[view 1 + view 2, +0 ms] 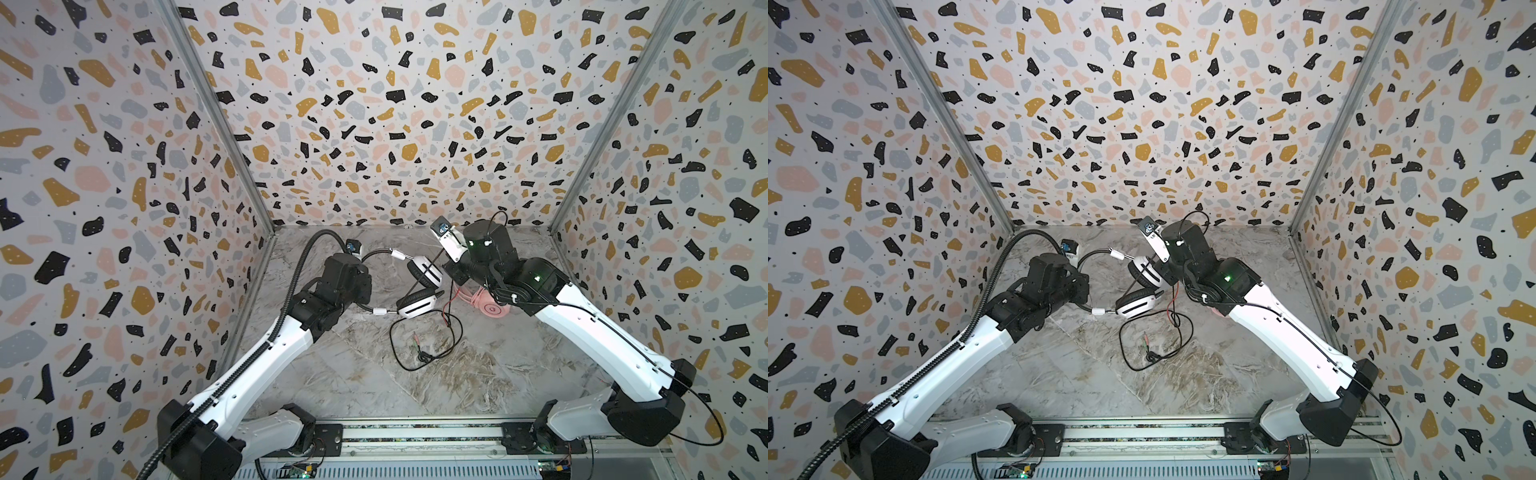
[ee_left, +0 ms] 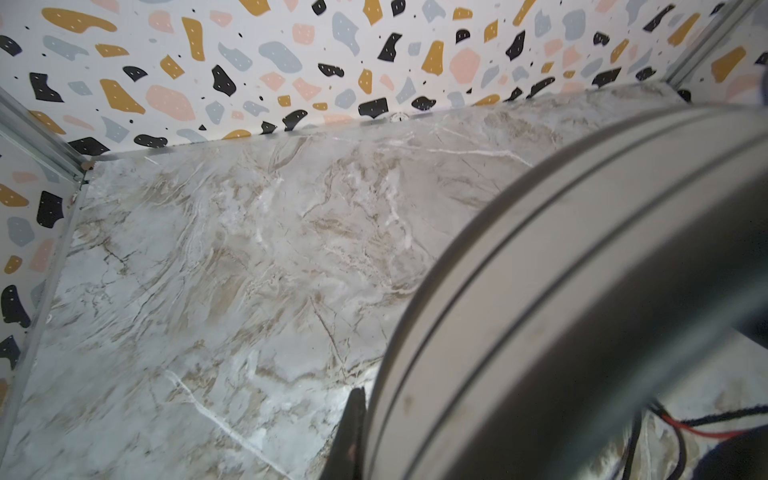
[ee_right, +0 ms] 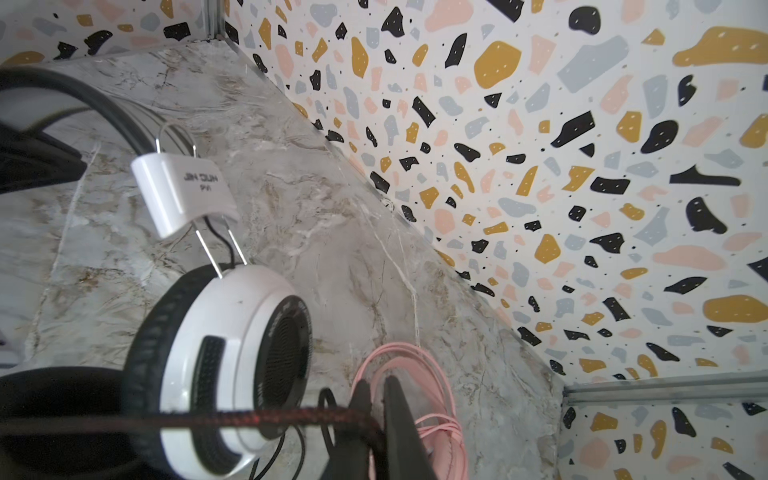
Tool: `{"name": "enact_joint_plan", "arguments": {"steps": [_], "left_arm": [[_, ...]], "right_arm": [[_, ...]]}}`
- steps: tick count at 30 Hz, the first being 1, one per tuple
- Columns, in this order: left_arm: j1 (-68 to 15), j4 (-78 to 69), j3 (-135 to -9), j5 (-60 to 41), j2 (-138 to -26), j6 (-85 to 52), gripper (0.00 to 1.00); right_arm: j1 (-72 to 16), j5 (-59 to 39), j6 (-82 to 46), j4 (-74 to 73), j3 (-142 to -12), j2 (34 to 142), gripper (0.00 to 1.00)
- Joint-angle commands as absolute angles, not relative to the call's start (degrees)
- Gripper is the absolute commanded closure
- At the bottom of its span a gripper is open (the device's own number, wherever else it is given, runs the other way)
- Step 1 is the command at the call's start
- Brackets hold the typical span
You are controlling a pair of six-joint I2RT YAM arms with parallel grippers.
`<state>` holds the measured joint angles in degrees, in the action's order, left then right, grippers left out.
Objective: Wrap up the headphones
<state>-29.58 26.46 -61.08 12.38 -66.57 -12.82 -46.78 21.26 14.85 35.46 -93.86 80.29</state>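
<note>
Both grippers are pointing inward at mid-frame, the left gripper (image 2: 357, 428) clamping the white headset (image 1: 419, 309) by its headband (image 2: 540, 291), the right gripper (image 3: 380, 411) pinching the taut black cable (image 3: 249, 415); the lettering on the slider (image 3: 183, 195) reads "JIN DUN".

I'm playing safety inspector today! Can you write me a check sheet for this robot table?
Surface: marble-look table.
Job's things: white headphones mid-table; pink headphones partly hidden under the right arm.
Clutter: nothing seen.
Grippers: left tool shut, seemingly on the headband; right tool shut on the black cable.
Cables: black cable taut at the tool, rest looped loose on table; pink cable coiled.
Surroundings: speckled walls on three sides.
</note>
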Motion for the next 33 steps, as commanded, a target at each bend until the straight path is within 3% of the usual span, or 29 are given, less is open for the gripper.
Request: {"name": "enact_joint_plan", "arguments": {"steps": [1,6,13,18,24,33], "left_arm": [[-29.2,33.7,-59.3,9.1,-65.0,-5.9,1.0],[-29.2,31.7,-57.9,2.2,-63.5,-4.2,1.0],[-29.3,31.0,-57.7,-6.7,-61.7,-3.2,1.0],[-29.3,27.3,-57.8,-18.8,-59.0,-4.3,1.0],[-29.3,25.6,-60.3,-25.8,-57.8,-6.2,1.0],[-29.3,26.9,-66.1,-24.9,-57.8,-8.5,1.0]], "right_arm": [[-43.9,27.4,17.4,25.8,-96.5,76.2,0.9],[-43.1,22.4,17.6,24.3,-96.5,78.1,0.9],[-33.6,12.8,13.3,25.5,-103.0,85.6,0.9],[-31.7,8.6,11.2,26.9,-105.7,92.5,0.9],[-29.4,-1.0,6.4,21.4,-99.7,93.8,0.91],[-25.1,-10.1,0.4,12.7,-85.4,90.8,0.92]]}}
